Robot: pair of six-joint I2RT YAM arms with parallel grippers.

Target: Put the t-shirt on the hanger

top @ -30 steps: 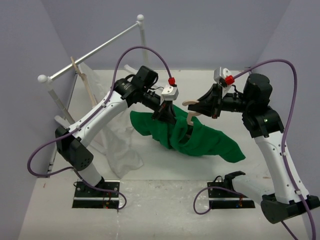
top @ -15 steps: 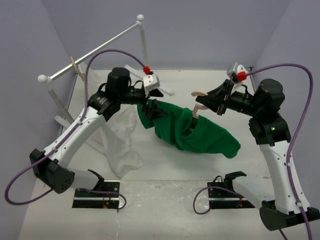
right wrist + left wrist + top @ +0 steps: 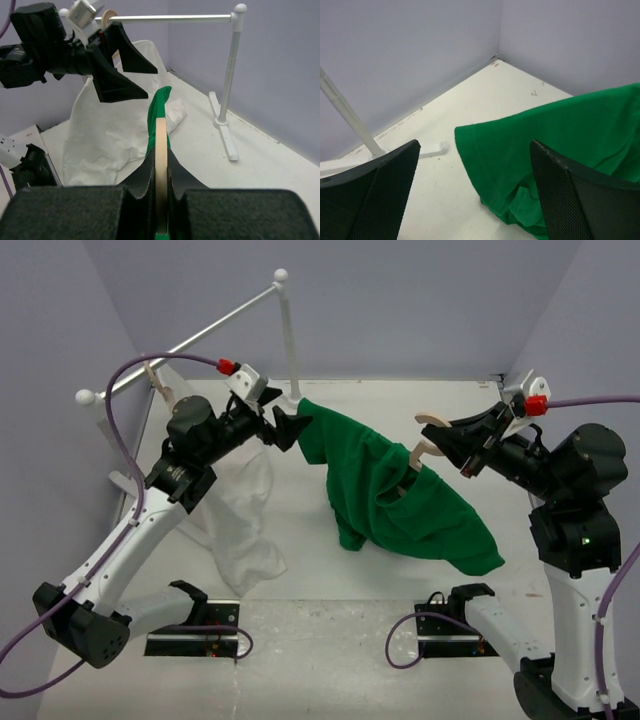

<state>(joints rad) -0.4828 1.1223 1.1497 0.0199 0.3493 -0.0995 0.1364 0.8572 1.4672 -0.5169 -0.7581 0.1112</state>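
The green t-shirt [image 3: 400,505] hangs draped over the pale wooden hanger [image 3: 417,452], whose hook sticks out of the neck opening. My right gripper [image 3: 447,443] is shut on that hook and holds hanger and shirt above the table; in the right wrist view the hanger [image 3: 161,145] runs edge-on between the fingers, with the t-shirt [image 3: 159,102] beyond it. My left gripper [image 3: 287,426] stands open just left of the shirt's raised left shoulder. In the left wrist view the t-shirt [image 3: 560,140] lies beyond the spread fingers [image 3: 375,195] of the left gripper [image 3: 475,146], with nothing between them.
A white clothes rack rail [image 3: 200,337] runs across the back left, with a post [image 3: 290,335] close behind the shirt's shoulder. A white translucent garment [image 3: 240,530] hangs from it on another hanger [image 3: 165,390]. Purple walls close in on three sides.
My left gripper opened, let go of the shirt and drew back up and left toward the rack. My right gripper moved right and up with the hanger, lifting the shirt.
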